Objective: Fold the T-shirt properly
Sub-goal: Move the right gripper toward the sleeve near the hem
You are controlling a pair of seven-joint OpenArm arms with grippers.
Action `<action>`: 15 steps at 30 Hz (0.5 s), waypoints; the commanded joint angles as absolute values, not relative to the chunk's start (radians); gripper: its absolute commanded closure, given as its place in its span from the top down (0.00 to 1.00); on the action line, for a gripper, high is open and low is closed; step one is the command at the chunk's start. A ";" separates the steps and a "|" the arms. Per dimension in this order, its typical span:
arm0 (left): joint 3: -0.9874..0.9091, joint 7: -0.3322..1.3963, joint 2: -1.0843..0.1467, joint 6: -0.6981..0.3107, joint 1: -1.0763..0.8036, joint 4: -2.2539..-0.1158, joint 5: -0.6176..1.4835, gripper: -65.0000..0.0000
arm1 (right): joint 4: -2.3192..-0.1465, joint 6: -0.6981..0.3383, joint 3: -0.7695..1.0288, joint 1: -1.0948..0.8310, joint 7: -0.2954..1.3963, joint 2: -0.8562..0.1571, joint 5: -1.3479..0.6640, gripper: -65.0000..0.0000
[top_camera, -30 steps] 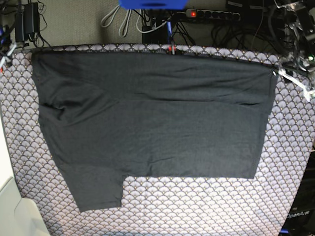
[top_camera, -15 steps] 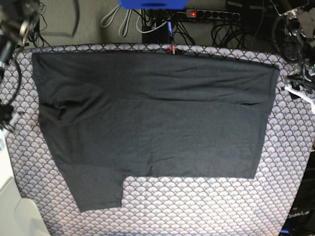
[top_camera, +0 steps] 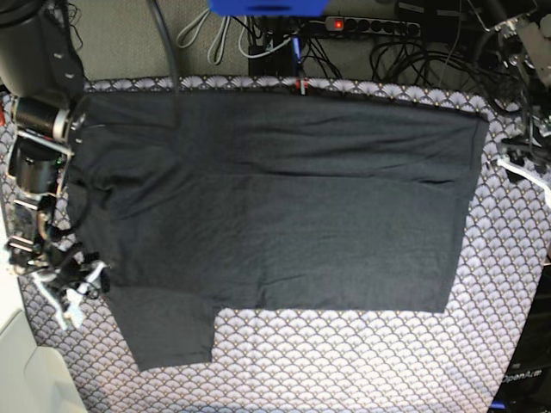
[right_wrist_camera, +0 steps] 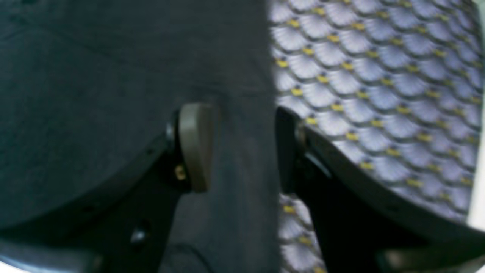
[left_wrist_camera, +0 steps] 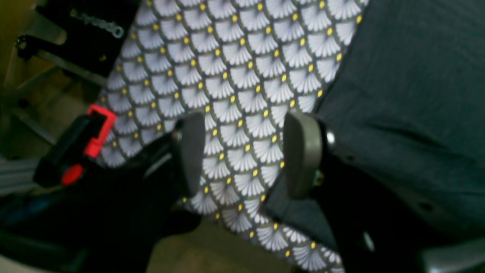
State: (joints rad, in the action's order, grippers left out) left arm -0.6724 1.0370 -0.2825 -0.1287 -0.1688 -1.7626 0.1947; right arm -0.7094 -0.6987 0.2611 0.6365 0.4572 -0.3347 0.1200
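The dark charcoal T-shirt (top_camera: 275, 215) lies spread flat across the patterned tablecloth (top_camera: 344, 361), with a sleeve flap hanging toward the front left (top_camera: 168, 331). No print shows. My right gripper (top_camera: 73, 297) is at the shirt's left edge. In the right wrist view it (right_wrist_camera: 242, 148) is open, low over the T-shirt (right_wrist_camera: 113, 94), with the cloth's edge between its fingers (right_wrist_camera: 195, 146). My left gripper (top_camera: 521, 163) is just off the shirt's right edge. In the left wrist view it (left_wrist_camera: 246, 151) is open over bare tablecloth (left_wrist_camera: 235, 76), beside the T-shirt (left_wrist_camera: 409, 94).
A red and black clamp (left_wrist_camera: 75, 148) grips the table edge near my left gripper, and another (top_camera: 300, 84) sits at the far edge. A power strip (top_camera: 370, 26) and cables lie behind the table. A white object (top_camera: 26, 370) stands at the front left.
My right arm has swung from the far-left corner down along the shirt's left edge toward the sleeve. My left gripper has shifted slightly beside the right edge. The shirt has not moved.
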 commanded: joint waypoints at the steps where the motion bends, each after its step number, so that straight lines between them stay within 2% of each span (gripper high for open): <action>1: -0.677 1.017 -0.300 -0.127 -0.160 -1.782 0.193 0.50 | -0.707 -0.698 0.262 0.674 0.404 -0.346 0.110 0.43; 5: -0.679 1.017 -0.300 -0.127 -0.143 -1.781 0.191 0.50 | -0.599 -0.697 0.263 0.711 0.295 -0.344 0.105 0.43; 11: -0.679 1.017 -0.300 -0.127 -0.142 -1.781 0.191 0.50 | -0.493 -0.527 0.263 0.731 0.136 -0.351 0.105 0.43; 15: -0.676 1.017 -0.300 -0.127 -0.142 -1.781 0.191 0.50 | -0.458 -0.478 0.263 0.748 0.120 -0.352 0.105 0.43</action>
State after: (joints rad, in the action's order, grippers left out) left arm -0.6724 1.0355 -0.2825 -0.1284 -0.1516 -1.7626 0.1913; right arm -0.4408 -0.4805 0.2615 0.7067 0.1520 -0.3355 0.1192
